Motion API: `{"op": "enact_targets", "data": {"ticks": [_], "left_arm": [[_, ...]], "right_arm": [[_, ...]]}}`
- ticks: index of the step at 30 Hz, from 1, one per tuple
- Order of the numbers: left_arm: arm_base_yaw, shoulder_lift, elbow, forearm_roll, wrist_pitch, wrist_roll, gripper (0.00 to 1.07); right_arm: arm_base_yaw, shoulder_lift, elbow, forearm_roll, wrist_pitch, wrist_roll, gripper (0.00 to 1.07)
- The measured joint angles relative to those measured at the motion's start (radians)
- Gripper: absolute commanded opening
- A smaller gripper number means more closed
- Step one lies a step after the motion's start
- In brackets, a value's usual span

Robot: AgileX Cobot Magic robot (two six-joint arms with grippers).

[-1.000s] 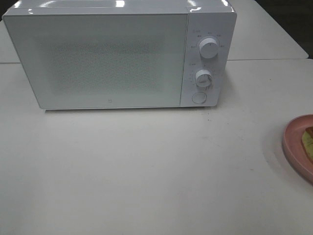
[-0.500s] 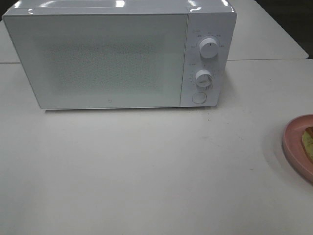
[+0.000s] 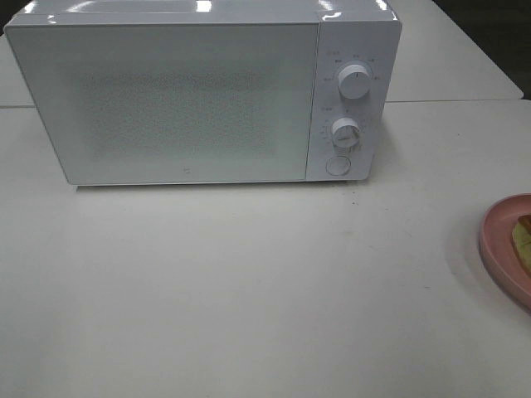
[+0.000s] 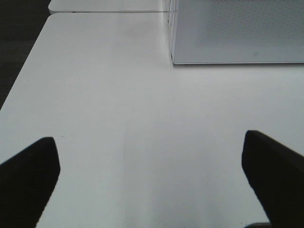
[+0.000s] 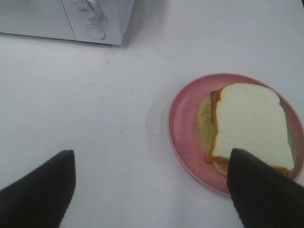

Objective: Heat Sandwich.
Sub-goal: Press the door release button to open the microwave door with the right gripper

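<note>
Both jaws are spread wide and hold nothing. The left jaws hang over bare counter (image 4: 118,95), with the microwave (image 4: 237,33) farther ahead. The sandwich (image 5: 249,126) lies on a plate (image 5: 185,123) just ahead of the right jaws, close to one tip. I think the job is just starting: the door (image 3: 166,99) is shut and needs opening first. Lots of open counter lies between plate and microwave. The counter's edge runs close beside the left jaws.
</note>
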Motion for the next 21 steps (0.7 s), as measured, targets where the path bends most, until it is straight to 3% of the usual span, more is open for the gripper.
{"op": "enact_targets", "data": {"ticks": [21], "left_arm": [[0.000,0.000,0.000,0.000,0.000,0.000,1.02]], "right_arm": [[0.000,0.357,0.000,0.134,-0.236,-0.081,0.83]]}}
